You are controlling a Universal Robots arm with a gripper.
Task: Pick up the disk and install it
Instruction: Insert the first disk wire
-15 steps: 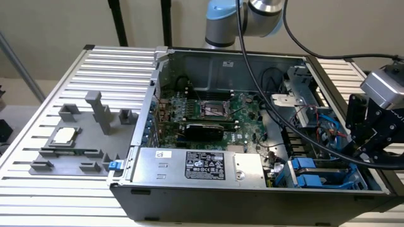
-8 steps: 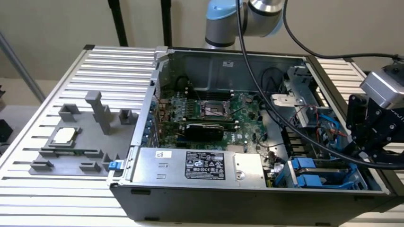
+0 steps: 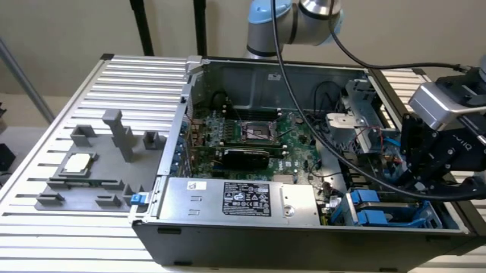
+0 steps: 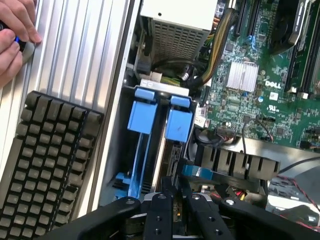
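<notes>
Ribbed metal bench, open computer case, "DELL" on motherboard. Tool over blue-framed disk; grip impossible to tell, label hidden.

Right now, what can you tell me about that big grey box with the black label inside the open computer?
The grey box is a long rectangular block of dull silver metal. It lies flat along the near wall of the open computer case. Its top carries a black label with white print and a small white sticker near one corner. The green circuit board lies just behind it. Cables bunch at its end toward the exterior view's right, where blue drive carriers sit.
</notes>
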